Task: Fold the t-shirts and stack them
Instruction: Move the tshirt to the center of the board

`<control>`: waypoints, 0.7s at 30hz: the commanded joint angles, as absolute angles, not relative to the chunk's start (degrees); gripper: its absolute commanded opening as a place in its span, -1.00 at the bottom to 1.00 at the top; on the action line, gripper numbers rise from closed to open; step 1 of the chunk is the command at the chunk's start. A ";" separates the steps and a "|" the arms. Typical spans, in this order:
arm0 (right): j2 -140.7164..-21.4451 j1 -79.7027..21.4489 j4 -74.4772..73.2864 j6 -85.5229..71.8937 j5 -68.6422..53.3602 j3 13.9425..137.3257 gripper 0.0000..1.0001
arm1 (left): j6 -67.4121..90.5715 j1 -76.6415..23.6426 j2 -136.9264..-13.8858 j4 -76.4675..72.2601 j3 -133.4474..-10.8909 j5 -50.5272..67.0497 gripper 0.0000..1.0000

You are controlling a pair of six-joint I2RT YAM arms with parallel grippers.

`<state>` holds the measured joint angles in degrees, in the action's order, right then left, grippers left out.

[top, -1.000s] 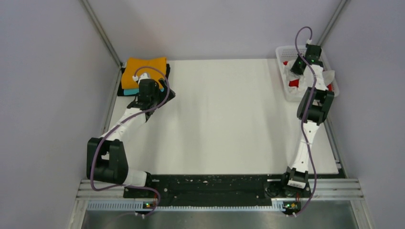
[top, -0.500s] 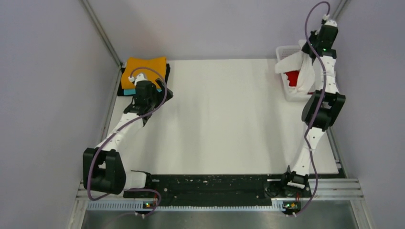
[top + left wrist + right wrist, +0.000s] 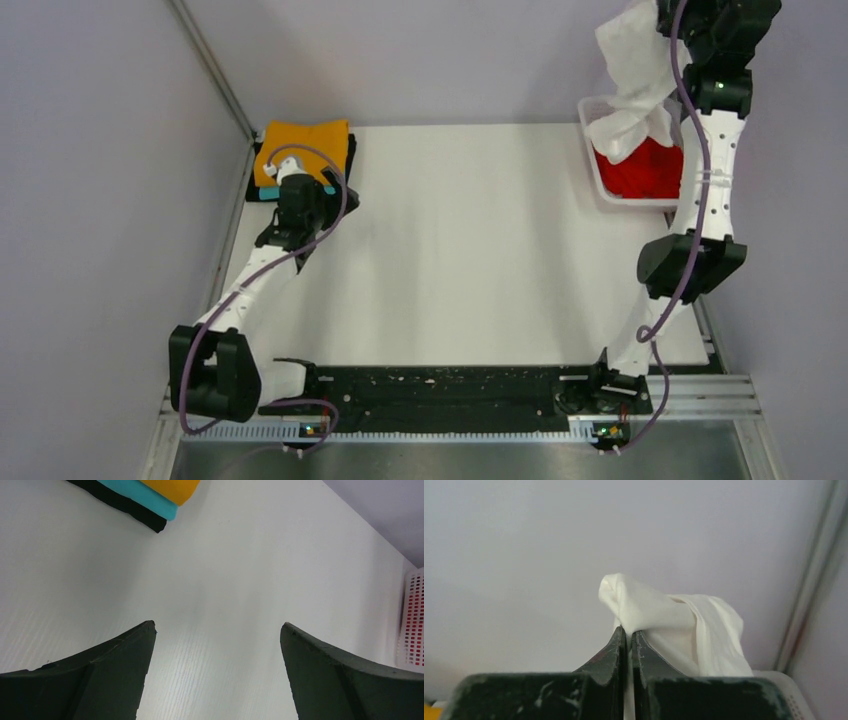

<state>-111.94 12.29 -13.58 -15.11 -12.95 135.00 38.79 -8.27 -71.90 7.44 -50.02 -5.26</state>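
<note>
My right gripper is shut on the white t-shirt. It holds the shirt high at the far right, where the shirt hangs down into the white mesh basket. The red t-shirt lies in that basket. The folded orange t-shirt lies on the teal t-shirt at the far left corner; both show in the left wrist view, orange over teal. My left gripper is open and empty above bare table, just in front of that stack.
A black cloth lies under the stack. The table is white, with walls close on both sides and a black strip with the arm bases along the near edge. The basket also shows at the right edge of the left wrist view.
My right gripper has risen high out of the basket, pulling the white t-shirt up and uncovering the red one. My left gripper has stayed just in front of the stack.
</note>
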 commanded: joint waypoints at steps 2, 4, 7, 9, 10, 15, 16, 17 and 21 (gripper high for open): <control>-104.80 5.34 -8.88 -19.51 -25.42 138.13 -1.00 | 37.20 -8.04 -68.89 4.49 -49.54 -7.51 0.98; -103.48 2.28 -7.83 -20.73 -29.12 137.71 -1.00 | 36.84 -8.00 -68.45 4.55 -49.21 -8.16 0.97; -103.20 -3.83 -7.88 -21.31 -35.01 137.95 -1.00 | 36.36 -8.00 -67.62 4.48 -48.56 -8.86 0.98; -103.66 -8.03 -7.34 -22.43 -41.30 138.67 -1.00 | 35.94 -7.95 -66.76 4.95 -48.07 -9.40 0.97; -103.95 -9.52 -6.31 -22.97 -44.24 138.95 -1.00 | 35.73 -7.92 -66.35 5.33 -47.89 -9.71 0.97; -104.41 -14.09 -5.16 -23.55 -55.92 138.05 -1.00 | 35.13 -7.70 -62.57 7.59 -46.87 -11.98 0.97; -104.06 -14.03 -5.64 -23.33 -57.90 136.53 -1.00 | 34.89 -7.61 -61.61 8.10 -46.76 -12.37 0.97; -103.50 -13.88 -7.17 -21.90 -58.51 134.55 -1.00 | 34.67 -7.48 -60.88 8.81 -46.62 -13.23 0.97; -99.34 -11.28 -18.86 -6.71 -54.36 118.49 -1.00 | 34.28 -7.09 -58.15 12.17 -46.74 -16.55 0.98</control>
